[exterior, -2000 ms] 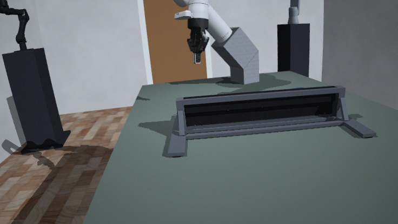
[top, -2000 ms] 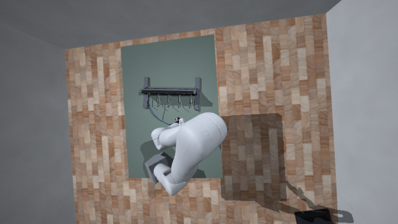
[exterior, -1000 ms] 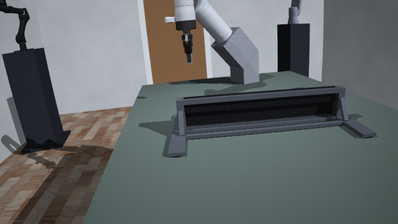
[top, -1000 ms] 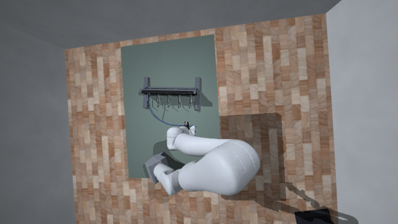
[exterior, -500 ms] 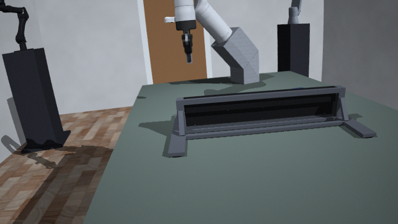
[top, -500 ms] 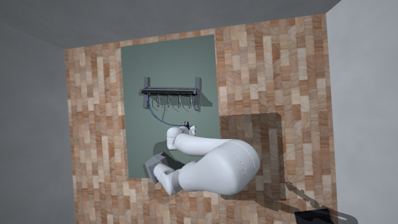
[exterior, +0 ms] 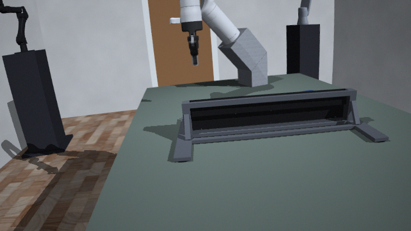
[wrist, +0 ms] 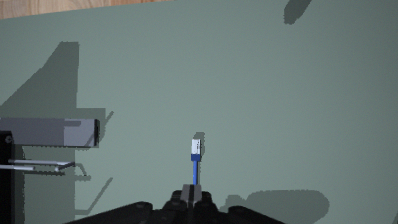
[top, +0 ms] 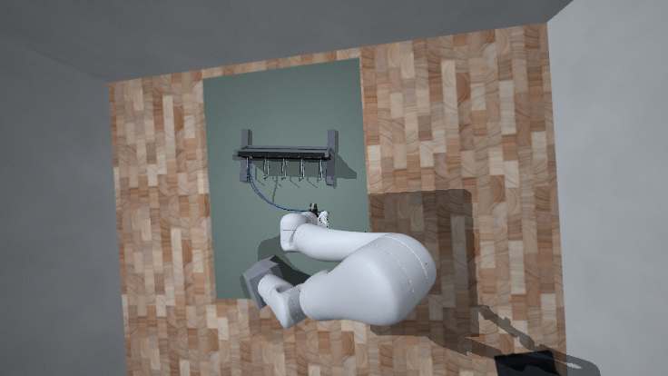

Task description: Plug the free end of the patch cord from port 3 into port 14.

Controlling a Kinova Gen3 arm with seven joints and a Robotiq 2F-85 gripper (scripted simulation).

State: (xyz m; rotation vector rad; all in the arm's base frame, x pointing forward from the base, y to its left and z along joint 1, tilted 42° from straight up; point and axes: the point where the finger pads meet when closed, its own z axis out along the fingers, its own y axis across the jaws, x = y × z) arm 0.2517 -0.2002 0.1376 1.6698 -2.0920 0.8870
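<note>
The grey patch-panel rack (top: 285, 153) stands on the green table, seen from behind in the exterior view (exterior: 267, 114); one of its feet shows at the left of the wrist view (wrist: 50, 132). The blue patch cord (top: 266, 196) runs from the rack's left end down to its free end near the gripper. In the wrist view the white plug (wrist: 198, 146) lies flat on the table with a short piece of blue cord behind it. My gripper (wrist: 191, 197) (exterior: 195, 61) (top: 313, 208) is shut with nothing between its fingers. It hangs well above the table, over the cord's free end.
Several thin cable-management bars (top: 283, 170) stick out from the rack's front toward the arm. The arm's grey base block (top: 261, 275) stands at the table's near edge. Black pedestals carrying other robot arms are beside the table, on the floor.
</note>
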